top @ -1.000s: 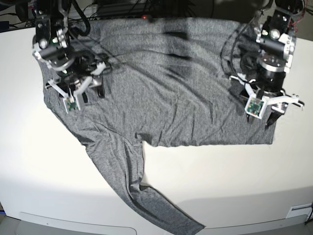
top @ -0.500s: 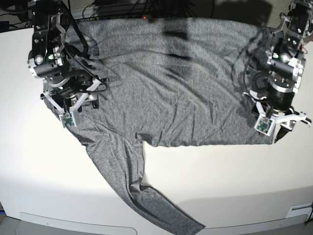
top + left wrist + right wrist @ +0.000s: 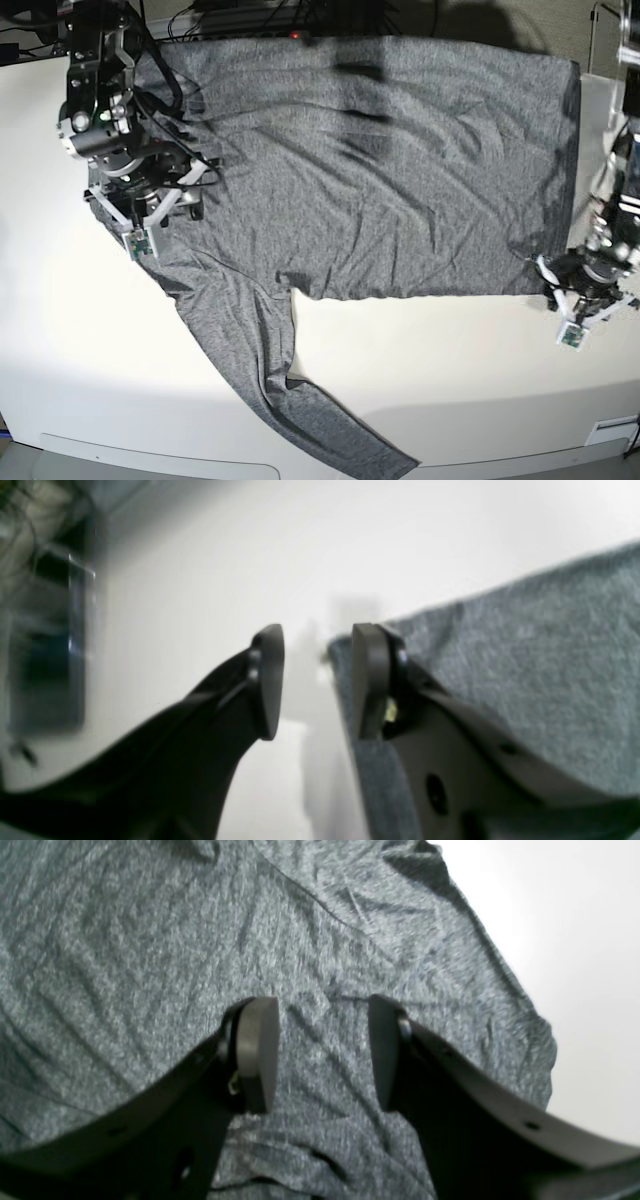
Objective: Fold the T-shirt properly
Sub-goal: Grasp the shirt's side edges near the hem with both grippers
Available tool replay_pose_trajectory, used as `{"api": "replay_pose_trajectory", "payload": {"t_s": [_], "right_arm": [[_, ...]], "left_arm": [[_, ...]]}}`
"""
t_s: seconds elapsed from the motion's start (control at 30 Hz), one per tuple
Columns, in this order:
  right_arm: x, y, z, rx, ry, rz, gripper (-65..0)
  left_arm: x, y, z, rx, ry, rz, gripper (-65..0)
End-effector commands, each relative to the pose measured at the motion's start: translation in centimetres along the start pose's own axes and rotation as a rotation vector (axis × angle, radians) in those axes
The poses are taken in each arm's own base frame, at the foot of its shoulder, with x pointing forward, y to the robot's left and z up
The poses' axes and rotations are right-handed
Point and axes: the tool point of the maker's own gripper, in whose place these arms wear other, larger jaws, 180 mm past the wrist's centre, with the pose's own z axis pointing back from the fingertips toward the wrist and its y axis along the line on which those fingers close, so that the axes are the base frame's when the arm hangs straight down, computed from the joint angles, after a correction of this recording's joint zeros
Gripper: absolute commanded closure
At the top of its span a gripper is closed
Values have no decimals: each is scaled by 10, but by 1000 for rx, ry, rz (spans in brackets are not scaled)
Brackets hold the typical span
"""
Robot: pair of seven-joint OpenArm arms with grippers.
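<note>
Straddling the T-shirt (image 3: 380, 170) hem corner, left fingers (image 3: 367, 680) parted.

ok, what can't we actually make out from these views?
- Base: left hand too small to read; T-shirt far edge lost in dark clutter; long sleeve tip at the bottom edge.
- Left wrist: blurred; one finger covers the shirt corner, contact unclear.
- Right wrist: right hand fingers hide the fabric under them.
</note>
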Motion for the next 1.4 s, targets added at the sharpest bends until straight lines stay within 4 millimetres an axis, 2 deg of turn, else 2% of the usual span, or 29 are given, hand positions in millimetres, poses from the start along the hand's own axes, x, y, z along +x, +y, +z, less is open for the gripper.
{"api": "replay_pose_trajectory", "payload": {"t_s": [0.0, 0.07, 0.2, 0.3, 0.5, 0.67, 0.83, 1.0, 1.07, 1.1, 1.2, 1.37], "right_arm": [[12, -3, 3, -8, -42, 12, -289], [13, -3, 3, -8, -45, 12, -289], [13, -3, 3, -8, -41, 12, -289], [10, -3, 3, -9, -24, 12, -289], [6, -3, 3, -9, 0, 12, -289], [5, -3, 3, -9, 4, 12, -289], [3, -4, 3, -9, 15, 12, -289], [1, -4, 3, -9, 28, 12, -289], [3, -4, 3, -10, 20, 13, -289], [5, -4, 3, -11, 13, 13, -289], [15, -6, 2, -13, -21, 16, -289], [34, -6, 3, -13, -122, 19, -289]], "left_arm": [[22, 26, -2, 16, -27, 42, -217], [25, 37, -13, -52, 27, 126, -217], [47, 56, -25, -165, 16, 277, -217], [50, 59, -31, -232, 18, 396, -220], [9, 32, -50, -286, 103, 504, -220], [-2, 11, -58, -305, 120, 549, -220], [-13, 0, -62, -295, 132, 490, -222], [-47, -12, -63, -280, 149, 466, -221], [-62, -18, -62, -285, 174, 466, -201], [-67, -20, -61, -286, 184, 466, -170], [-74, -24, -61, -291, 195, 466, -1], [-66, -23, -61, -294, 175, 456, 0]]}}
